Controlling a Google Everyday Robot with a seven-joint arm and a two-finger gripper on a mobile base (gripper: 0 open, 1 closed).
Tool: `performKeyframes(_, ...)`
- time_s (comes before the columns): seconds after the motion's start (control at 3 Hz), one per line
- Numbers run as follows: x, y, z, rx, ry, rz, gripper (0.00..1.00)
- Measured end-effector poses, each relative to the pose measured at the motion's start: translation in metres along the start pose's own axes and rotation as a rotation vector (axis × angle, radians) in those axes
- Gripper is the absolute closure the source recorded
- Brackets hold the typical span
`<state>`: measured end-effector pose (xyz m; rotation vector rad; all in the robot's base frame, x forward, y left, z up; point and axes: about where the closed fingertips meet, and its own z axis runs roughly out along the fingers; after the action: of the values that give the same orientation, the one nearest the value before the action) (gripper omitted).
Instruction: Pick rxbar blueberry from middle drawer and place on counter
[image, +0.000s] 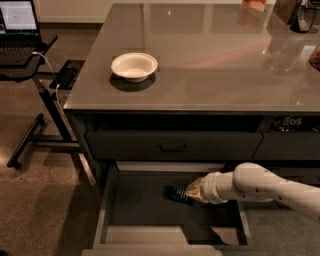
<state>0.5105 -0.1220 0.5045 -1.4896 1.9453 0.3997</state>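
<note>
Wrapper of the rxbar blueberry (175, 193) is showing as a small dark flat shape lying on the bottom of the middle drawer (136, 207), roughly midway across its width and toward the back. The hand (193, 192), a pale tan tip on the end of the white arm (260, 184), is sitting low inside the drawer and meeting the bar at its right end; whether it is gripping the bar or merely touching it cannot be told. The arm is reaching in from the right, crossing over the drawer's right side. The middle drawer is standing pulled out toward the camera, its lighter inner sides framing the dark bottom. Directly above it, the closed upper drawer front (125, 145) with its black handle (173, 148) is facing forward under the edge of the counter (215, 75). On the counter, a white bowl (134, 66) is resting near the front left corner, well apart from the dark objects (304, 15) that are crowding the far right corner. To the left of the counter, an open laptop (18, 26) is sitting on a black stand (46, 98), with a pale cable (50, 66) hanging from it.
</note>
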Motion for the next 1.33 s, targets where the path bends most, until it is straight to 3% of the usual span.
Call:
performKeyframes(0.33,0.015,-0.006,0.023,-0.011,0.013,0.027,0.16)
performKeyframes(0.67,0.036,-0.013,0.048,-0.021,0.021,0.056,0.00)
performKeyframes(1.33,0.067,-0.012,0.080,-0.057,0.041,0.110,0.00)
